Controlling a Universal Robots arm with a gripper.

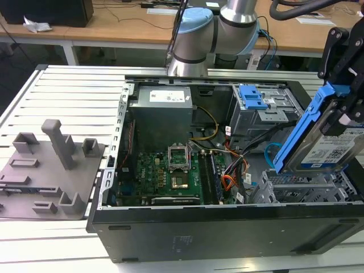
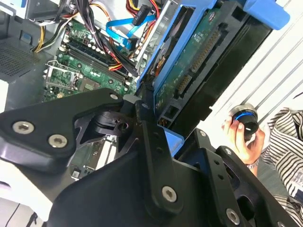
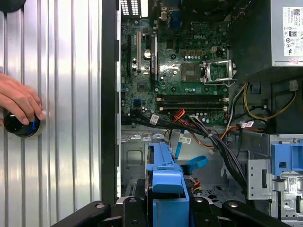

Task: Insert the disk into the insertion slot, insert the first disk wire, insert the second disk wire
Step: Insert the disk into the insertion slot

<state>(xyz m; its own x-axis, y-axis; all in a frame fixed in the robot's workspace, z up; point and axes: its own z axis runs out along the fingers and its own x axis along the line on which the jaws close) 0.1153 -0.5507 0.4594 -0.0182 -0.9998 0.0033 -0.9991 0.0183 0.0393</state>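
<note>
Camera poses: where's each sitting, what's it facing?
Exterior view: off-arm, looking down into the computer case; arm behind, gripper holding the disk at the exterior view's right.
Second wrist view: wrist-mounted, facing past gripper links at the disk's underside.
First wrist view: wrist-mounted, looking down on the motherboard.
Both wrist views share the disk and a person's hand.

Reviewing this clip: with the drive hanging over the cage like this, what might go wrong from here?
The disk hangs tilted over the insertion slot; it may catch on the slot's edge rather than slide in.
The second disk wire loops beside the slot and might get pinched under the disk.
A person's hand sits on the table beside the case, perhaps within the arm's sweep.
</note>
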